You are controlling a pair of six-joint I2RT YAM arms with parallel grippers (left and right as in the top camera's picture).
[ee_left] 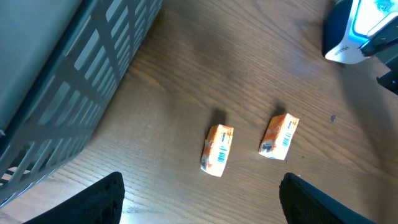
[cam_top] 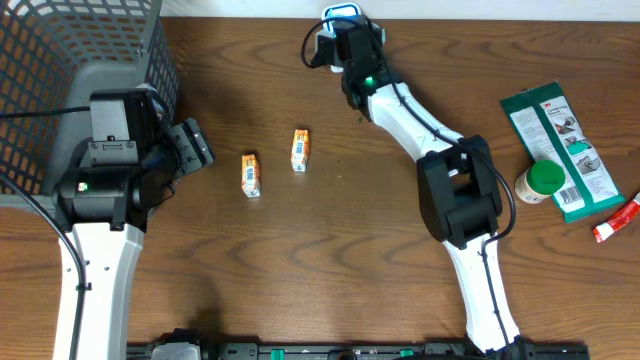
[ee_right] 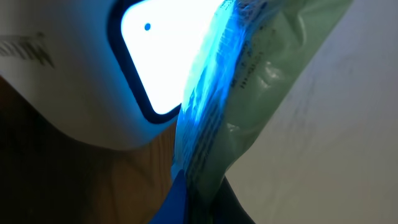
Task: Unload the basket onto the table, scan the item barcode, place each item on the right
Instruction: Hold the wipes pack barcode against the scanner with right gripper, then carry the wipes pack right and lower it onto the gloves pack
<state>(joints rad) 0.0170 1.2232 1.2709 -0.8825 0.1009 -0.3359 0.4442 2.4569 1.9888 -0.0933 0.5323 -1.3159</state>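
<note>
Overhead: right pincer point(cam_top: 352, 45) is up against the white handheld scanner with the glowing blue window point(cam_top: 336, 20). Left pincer point(cam_top: 190, 145) sits well away from the scanner, jaws apart, empty.

Left wrist: two small orange cartons point(ee_left: 217, 149) lie between it and the scanner.

Right wrist: the right one's clamped on a thin green plastic packet point(ee_right: 249, 93), just beside the lit window and edge-on to it. I'd guess the face needs turning toward it.

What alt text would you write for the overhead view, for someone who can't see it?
The right hand reaches to a blue-lit barcode scanner at the far edge of the table. Two orange cartons lie mid-table, near the open left hand and a grey basket; a green packet, green-lidded jar and red tube sit at right.
</note>
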